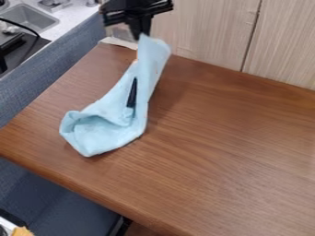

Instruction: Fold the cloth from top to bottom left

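Observation:
The black gripper (141, 33) hangs at the top of the camera view, left of centre, shut on the upper end of the light blue cloth (113, 131). From there the cloth stretches down in a narrow raised strip towards the lower left. Its wider lower part lies bunched on the wooden table, with a curled edge at the left. A slim dark object (132, 93) shows against the middle of the cloth; part of it seems tucked in the folds.
Bare brown tabletop (227, 147) extends to the right and front of the cloth. A pale wood panel (212, 34) stands along the back edge. At the upper left is a counter with a grey sink (29, 17). Something whitish (119, 42) lies at the table's back corner.

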